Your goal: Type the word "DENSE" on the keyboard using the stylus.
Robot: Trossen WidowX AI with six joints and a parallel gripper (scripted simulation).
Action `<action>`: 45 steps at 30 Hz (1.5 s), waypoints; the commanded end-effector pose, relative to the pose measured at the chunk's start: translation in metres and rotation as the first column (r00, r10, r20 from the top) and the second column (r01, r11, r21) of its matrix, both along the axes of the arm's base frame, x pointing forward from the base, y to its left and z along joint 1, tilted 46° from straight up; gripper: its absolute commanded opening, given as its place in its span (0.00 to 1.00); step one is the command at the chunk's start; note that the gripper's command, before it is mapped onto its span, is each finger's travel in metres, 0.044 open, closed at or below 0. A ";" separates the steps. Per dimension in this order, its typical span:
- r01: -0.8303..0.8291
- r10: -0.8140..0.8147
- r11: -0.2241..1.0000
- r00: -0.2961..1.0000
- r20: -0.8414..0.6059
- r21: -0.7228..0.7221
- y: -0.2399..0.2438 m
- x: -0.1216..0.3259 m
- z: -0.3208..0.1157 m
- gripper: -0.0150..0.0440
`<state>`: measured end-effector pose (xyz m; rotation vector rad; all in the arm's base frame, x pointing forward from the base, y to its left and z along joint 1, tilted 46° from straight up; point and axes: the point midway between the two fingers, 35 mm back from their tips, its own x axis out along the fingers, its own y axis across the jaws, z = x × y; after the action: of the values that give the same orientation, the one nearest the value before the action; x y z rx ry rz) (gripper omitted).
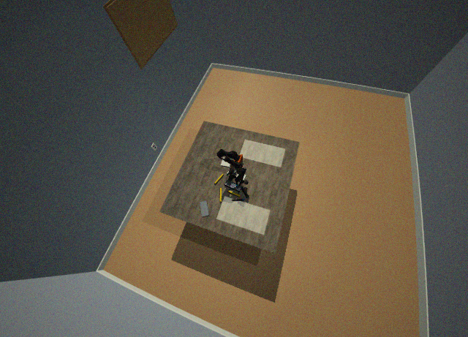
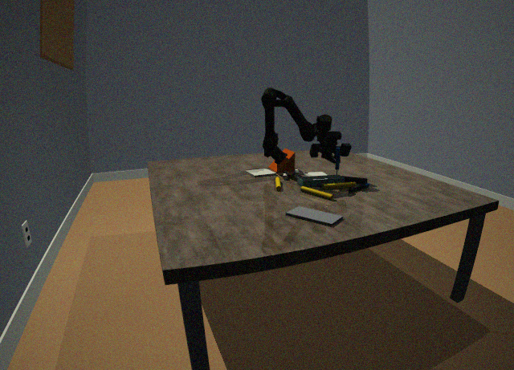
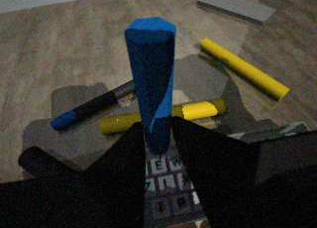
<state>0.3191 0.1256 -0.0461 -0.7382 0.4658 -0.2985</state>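
Note:
My gripper (image 3: 157, 125) is shut on the blue stylus (image 3: 151, 64) (image 2: 337, 156) and holds it upright, its thick end up. The keyboard (image 3: 165, 183) (image 2: 321, 180) (image 1: 232, 186) lies beneath my gripper. In the exterior view, the stylus's thin tip is very close to the keyboard's top; whether it touches a key I cannot tell. In the wrist view, the E key shows just below the stylus, with a W beside it and I and P keys lower down. The fingers and stylus hide the tip and most of the keys there.
A yellow stick (image 3: 203, 110) (image 2: 339, 185) lies close beyond the keyboard, with another yellow stick (image 3: 243, 69) (image 2: 316, 192) nearby. A third yellow stick (image 2: 278, 184) lies left of the keyboard. A black pen with a blue end (image 3: 94, 106) and a grey slab (image 3: 238, 7) (image 2: 314, 215) lie farther out.

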 end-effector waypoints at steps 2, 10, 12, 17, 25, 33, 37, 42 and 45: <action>-0.005 0.005 1.000 1.000 -0.005 0.001 -0.001 0.000 -0.003 0.34; -0.005 0.005 1.000 1.000 -0.005 0.001 -0.002 0.001 -0.006 0.39; -0.005 0.005 1.000 1.000 -0.005 0.001 -0.003 0.001 -0.007 0.39; -0.005 0.005 1.000 1.000 -0.005 0.001 -0.005 0.001 -0.009 0.39; -0.005 0.005 1.000 1.000 -0.005 0.001 -0.007 0.001 -0.011 0.39; -0.005 0.005 1.000 1.000 -0.005 0.001 -0.009 0.001 -0.013 0.39; -0.005 0.005 1.000 1.000 -0.005 0.001 -0.010 0.001 -0.014 0.39; -0.005 0.005 1.000 1.000 -0.005 0.000 -0.011 0.001 -0.015 0.39; -0.005 0.005 1.000 1.000 -0.005 0.000 -0.012 0.001 -0.016 0.39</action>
<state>0.3202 0.1145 -0.0594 -0.7358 0.4650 -0.2988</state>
